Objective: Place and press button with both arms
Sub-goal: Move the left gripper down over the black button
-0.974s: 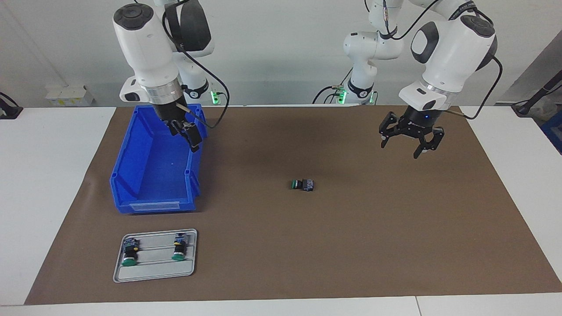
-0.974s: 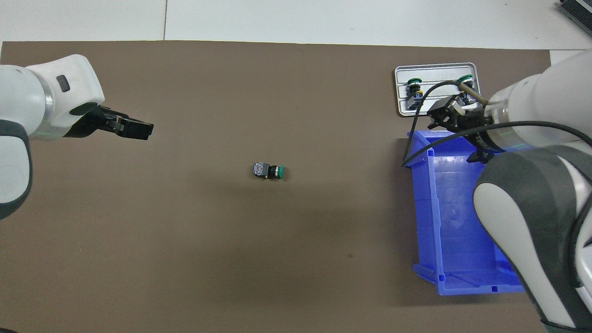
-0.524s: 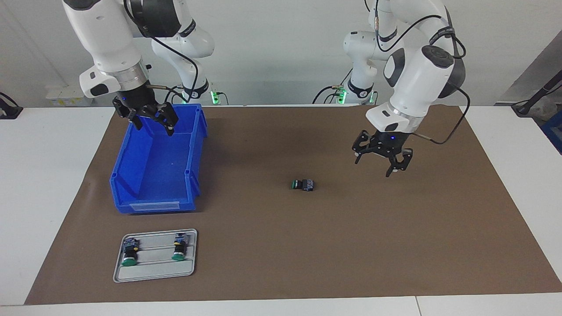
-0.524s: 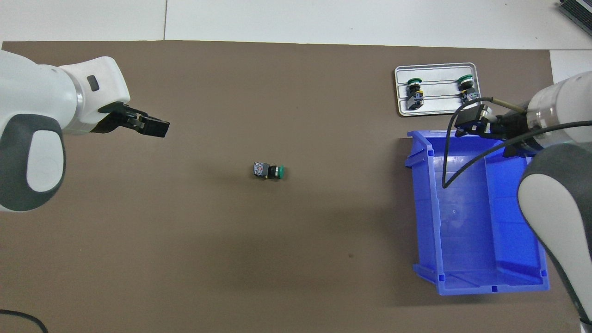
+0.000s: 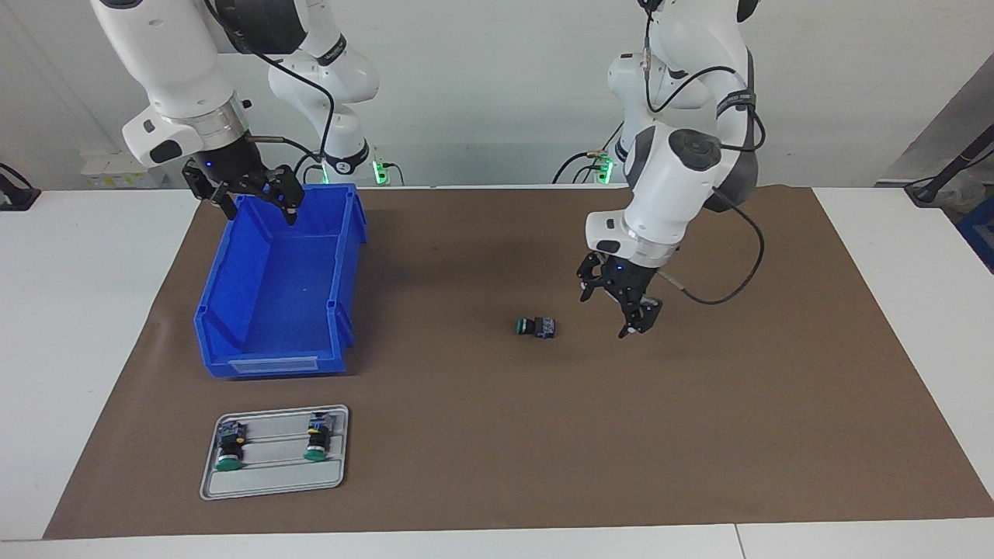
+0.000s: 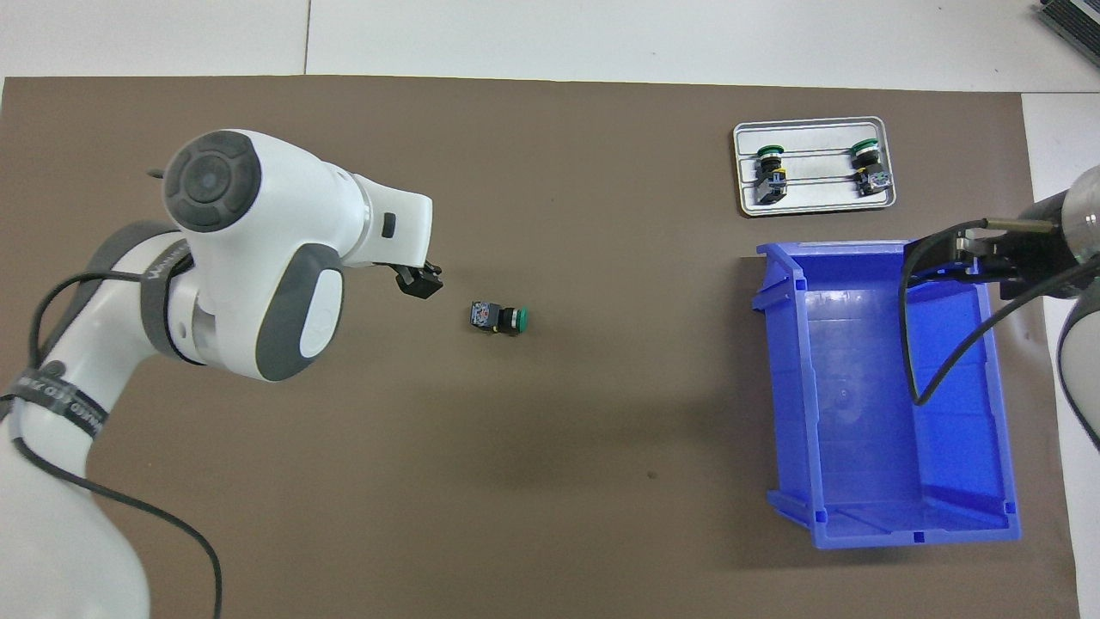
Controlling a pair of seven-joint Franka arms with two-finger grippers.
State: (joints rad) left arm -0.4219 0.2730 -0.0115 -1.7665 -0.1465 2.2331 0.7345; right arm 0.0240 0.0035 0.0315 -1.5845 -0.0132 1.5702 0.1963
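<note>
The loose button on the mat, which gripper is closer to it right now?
Left. The left gripper hangs open just beside the button, toward the left arm's end. The right gripper is open over the blue bin, well away.

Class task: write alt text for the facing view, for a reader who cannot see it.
The open left gripper hangs over the brown mat beside a green-capped button lying on its side. The open right gripper hovers over a blue bin; a grey tray holds two more buttons.

Blue bin (image 5: 272,295) on brown mat (image 5: 497,435), grey tray (image 5: 273,481) (two switches on it)
</note>
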